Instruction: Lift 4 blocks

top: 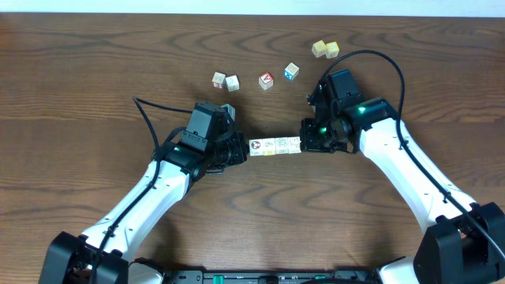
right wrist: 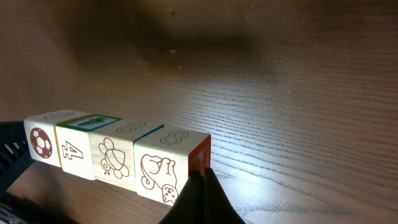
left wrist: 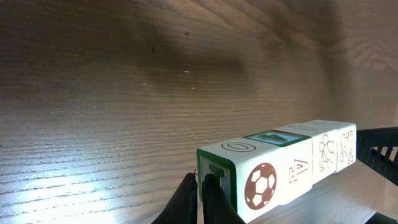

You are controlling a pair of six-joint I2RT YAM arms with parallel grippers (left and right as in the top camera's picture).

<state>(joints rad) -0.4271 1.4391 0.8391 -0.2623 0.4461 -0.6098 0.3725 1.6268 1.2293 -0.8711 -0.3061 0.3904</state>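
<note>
Four white picture blocks (top: 274,146) form one straight row at the table's middle, pressed end to end. My left gripper (top: 241,149) is shut, its closed tips against the row's left end, the soccer-ball block (left wrist: 261,183). My right gripper (top: 305,143) is shut too, its tips pushing on the red-orange end face of the rightmost block (right wrist: 165,169). In both wrist views the row (right wrist: 115,154) appears to hang above the wood, with shadow beneath it. The left gripper (left wrist: 202,194) and the right gripper (right wrist: 200,190) each show closed black fingers with nothing between them.
Loose cubes lie farther back: two white ones with pink-red edges (top: 225,80), a red-faced cube (top: 266,80), a blue-sided cube (top: 291,72) and two pale yellow cubes (top: 325,49). A black cable loops over the right arm (top: 379,63).
</note>
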